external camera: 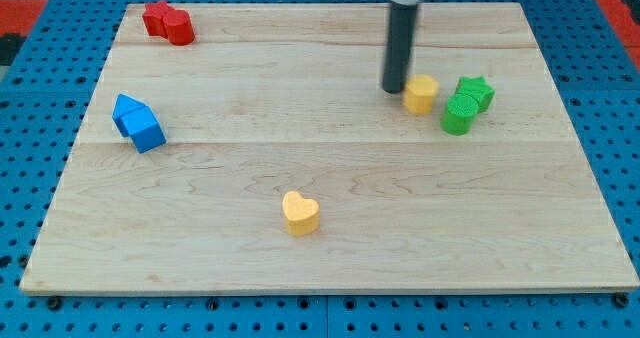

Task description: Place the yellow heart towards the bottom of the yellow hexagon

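Note:
The yellow heart lies on the wooden board, below the middle toward the view's bottom. The yellow hexagon sits in the upper right part of the board. My tip rests on the board just left of the yellow hexagon, touching or nearly touching it. The heart is far from the tip, down and to the left.
Two green blocks, a star and a rounder piece, sit right of the hexagon. Two red blocks lie at the top left corner. Two blue blocks lie at the left. The board's edge borders a blue pegboard.

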Motion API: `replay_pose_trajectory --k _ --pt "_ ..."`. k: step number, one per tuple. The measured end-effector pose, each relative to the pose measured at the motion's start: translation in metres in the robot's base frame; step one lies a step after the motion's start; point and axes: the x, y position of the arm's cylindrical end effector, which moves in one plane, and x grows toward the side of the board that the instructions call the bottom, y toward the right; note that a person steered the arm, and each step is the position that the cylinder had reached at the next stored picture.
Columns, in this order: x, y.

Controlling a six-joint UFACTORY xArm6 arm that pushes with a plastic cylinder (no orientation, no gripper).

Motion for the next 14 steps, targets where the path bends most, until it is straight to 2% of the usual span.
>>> replay_pose_trajectory --k 1,2,3,4,5,6,7,8,9,10,12,13,14 --pt "0.010 -0.036" --pt "0.073 -0.118" --pt "0.154 -0.198" --pt "0.182 -0.220" --pt "0.195 -0.150" --pt "0.158 -0.110" --pt "0.094 -0.068" --pt "0.063 -0.040" --pt "0.126 -0.081" --pt "0.093 -0.144" --pt "0.063 -0.006" --pt "0.094 -0.013" --pt "0.095 -0.080"
